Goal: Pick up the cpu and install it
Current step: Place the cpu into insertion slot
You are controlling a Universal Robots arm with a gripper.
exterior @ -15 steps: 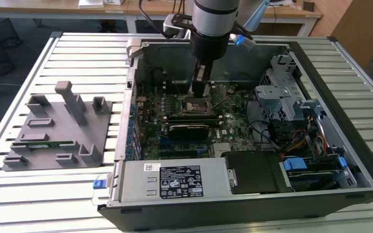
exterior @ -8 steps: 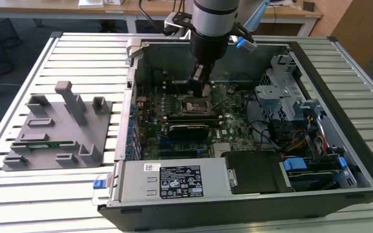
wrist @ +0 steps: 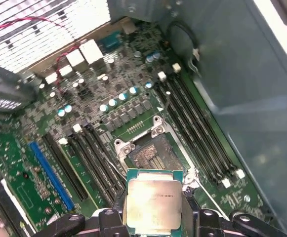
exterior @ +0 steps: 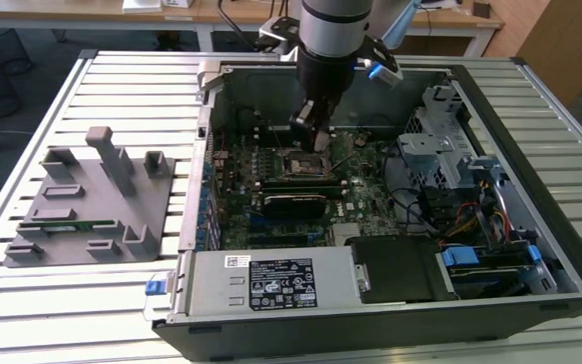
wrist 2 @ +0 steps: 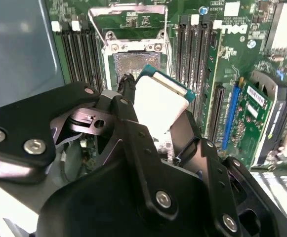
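The arm reaches down into the open computer case (exterior: 544,163), which lies on its side on the slatted metal worktop (exterior: 119,76). The tool (exterior: 314,138) hangs over the middle of the green motherboard (exterior: 233,163), low inside the case. It is closed on the cpu (wrist: 153,205): in the second wrist view the 2 black fingers (wrist 2: 128,116) clamp the chip by opposite edges, and its pale metal top and green rim stick out beyond them.

In the first wrist view the cpu's silvery top faces the camera, and the socket (wrist: 153,155) lies just past its far edge. The chip is held above the board, close to the socket but not seated in it. The socket is uncovered, its contact field bare, and in the second wrist view its metal frame (wrist 2: 128,12) stands raised at the far side. Long dark memory slots (wrist: 202,131) run along both sides of the socket, and a blue slot (wrist: 52,175) sits further off on the board.

On the exterior view's left, well apart from the case, the grey fixture (exterior: 89,205) rests on the worktop with a thin green stick (exterior: 81,224) lying in it. A silver power supply (exterior: 270,280) fills the near corner of the case.
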